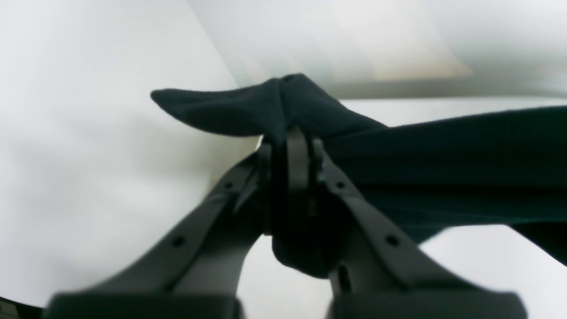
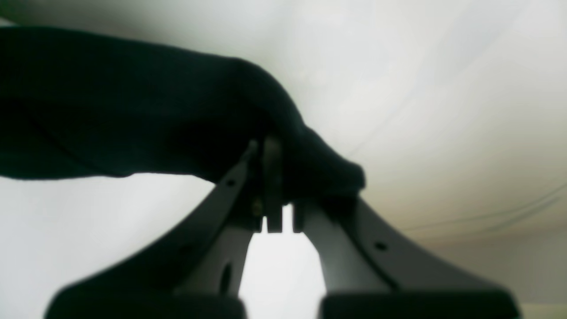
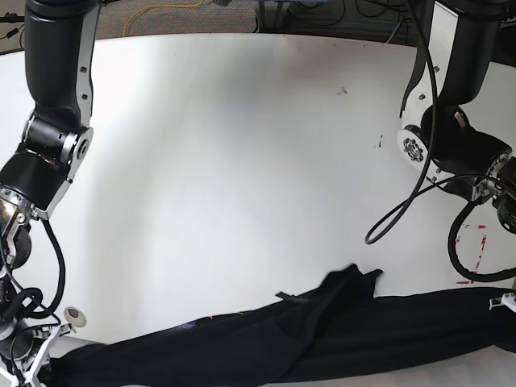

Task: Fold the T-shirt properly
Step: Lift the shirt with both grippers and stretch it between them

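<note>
The black T-shirt (image 3: 322,334) is pulled out in a long, bunched band along the table's near edge, with a loose flap sticking up near its middle (image 3: 347,282). No print shows. My left gripper (image 1: 290,139) is shut on a bunched corner of the cloth (image 1: 248,108), which stretches off to the right. My right gripper (image 2: 274,166) is shut on another bunched end of the shirt (image 2: 133,110), which runs off to the left. In the base view the right gripper is at the right edge (image 3: 506,305) and the left gripper at the bottom left corner (image 3: 28,363), each at one end of the shirt.
The white table (image 3: 242,161) stretches far behind the shirt. Red tape marks (image 3: 473,240) lie by the right arm's looping black cable (image 3: 403,210). Small dark specks (image 3: 343,90) sit far back. Cables lie on the floor beyond the far edge.
</note>
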You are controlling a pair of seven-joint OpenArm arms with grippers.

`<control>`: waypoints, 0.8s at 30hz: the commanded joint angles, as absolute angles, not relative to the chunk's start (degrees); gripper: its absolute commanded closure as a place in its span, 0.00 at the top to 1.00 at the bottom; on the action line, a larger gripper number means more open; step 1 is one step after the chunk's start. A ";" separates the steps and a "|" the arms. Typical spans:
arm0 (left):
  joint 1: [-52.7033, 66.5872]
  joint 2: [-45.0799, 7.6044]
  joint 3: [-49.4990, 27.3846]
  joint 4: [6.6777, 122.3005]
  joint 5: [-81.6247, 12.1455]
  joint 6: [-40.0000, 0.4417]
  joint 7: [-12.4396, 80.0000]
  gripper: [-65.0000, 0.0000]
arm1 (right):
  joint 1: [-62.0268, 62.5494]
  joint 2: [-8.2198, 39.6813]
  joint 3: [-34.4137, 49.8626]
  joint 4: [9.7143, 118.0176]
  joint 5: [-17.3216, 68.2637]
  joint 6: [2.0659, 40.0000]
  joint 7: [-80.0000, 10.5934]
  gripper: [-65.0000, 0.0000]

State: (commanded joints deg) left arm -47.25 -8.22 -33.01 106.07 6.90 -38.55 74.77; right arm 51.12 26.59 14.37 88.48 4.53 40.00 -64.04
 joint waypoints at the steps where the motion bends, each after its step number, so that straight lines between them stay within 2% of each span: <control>1: -46.64 -8.13 -33.01 106.15 6.90 -38.55 74.77 0.00 | 50.51 26.68 14.37 88.92 4.53 40.00 -64.04 0.00; 13: -30.64 -8.13 -37.05 107.38 6.73 -38.73 74.68 0.00 | 29.41 26.24 20.35 97.36 4.53 40.00 -63.69 0.00; 17: -24.84 -8.22 -38.46 107.65 6.73 -40.00 74.68 0.00 | 22.29 24.48 23.25 98.15 4.62 40.00 -62.64 0.00; 24: -16.04 -8.22 -41.27 107.74 6.73 -40.00 74.68 0.00 | 12.88 22.55 26.42 98.95 4.62 40.00 -60.97 0.00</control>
State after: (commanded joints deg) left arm -16.04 -8.22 -41.27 107.74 6.73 -40.00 74.68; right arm 12.88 22.55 26.42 98.95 4.62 40.00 -60.97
